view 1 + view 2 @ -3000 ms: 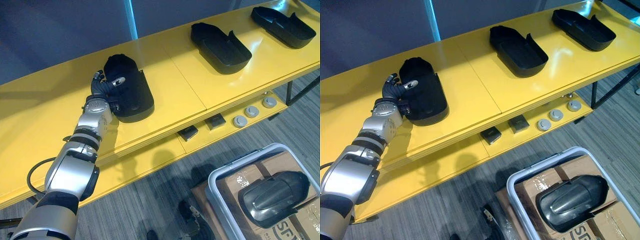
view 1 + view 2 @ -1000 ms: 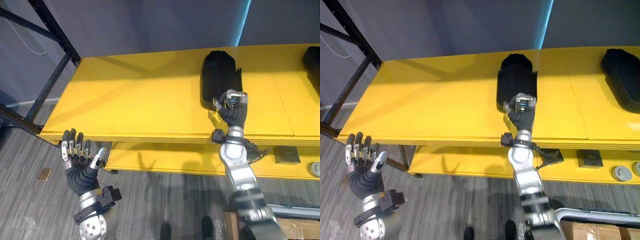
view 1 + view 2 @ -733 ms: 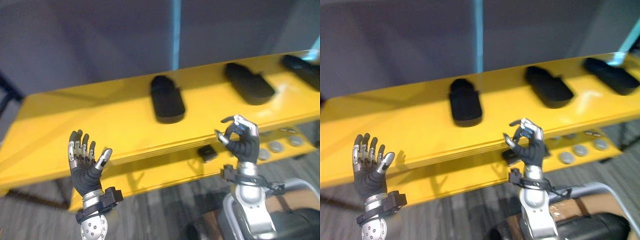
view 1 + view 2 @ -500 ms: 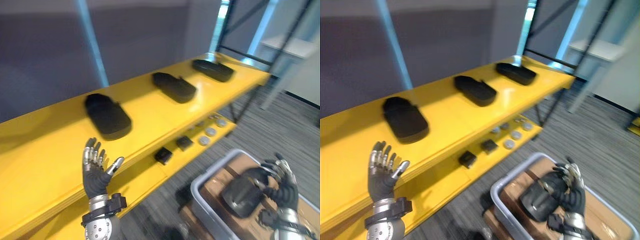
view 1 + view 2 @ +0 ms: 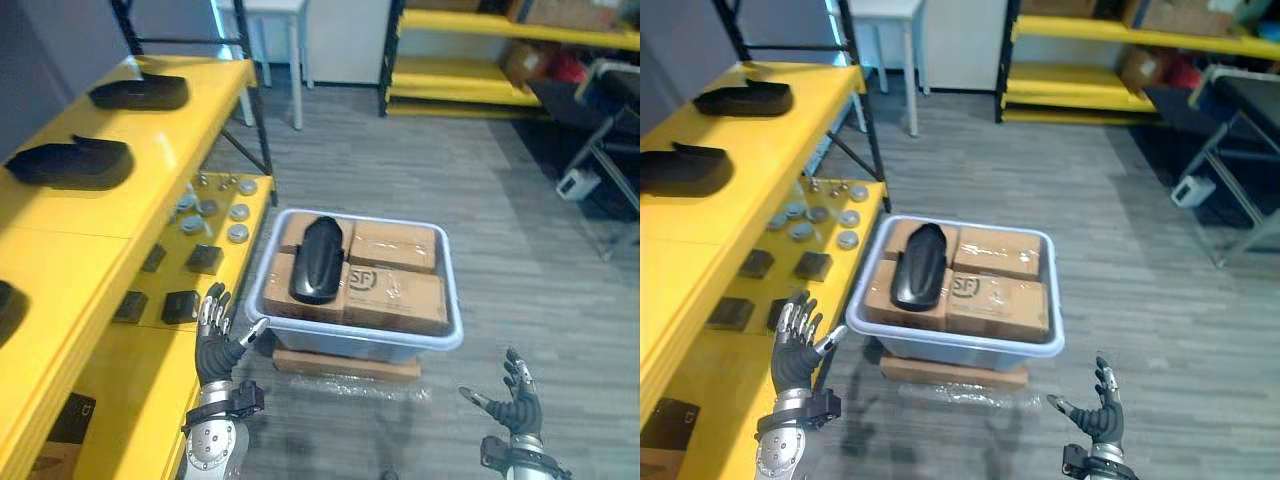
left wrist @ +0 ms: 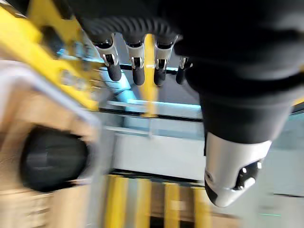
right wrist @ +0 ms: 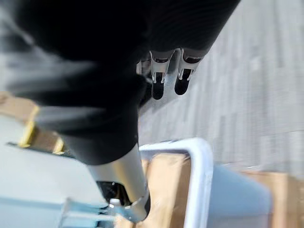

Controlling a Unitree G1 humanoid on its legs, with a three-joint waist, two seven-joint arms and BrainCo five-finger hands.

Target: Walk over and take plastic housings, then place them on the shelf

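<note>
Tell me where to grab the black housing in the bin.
Probably across its narrow middle, coming down from above: the housing lies dome up on the boxes in the bin, long axis pointing away from the robot, and its long sides look free.

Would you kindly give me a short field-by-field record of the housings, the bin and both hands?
bin: grey bin holding cardboard boxes
housing in bin: one black housing lying on the boxes
housings on shelf: three housings on the yellow shelf top
left hand: open, empty, raised beside the bin
right hand: open, empty, over the floor
</note>
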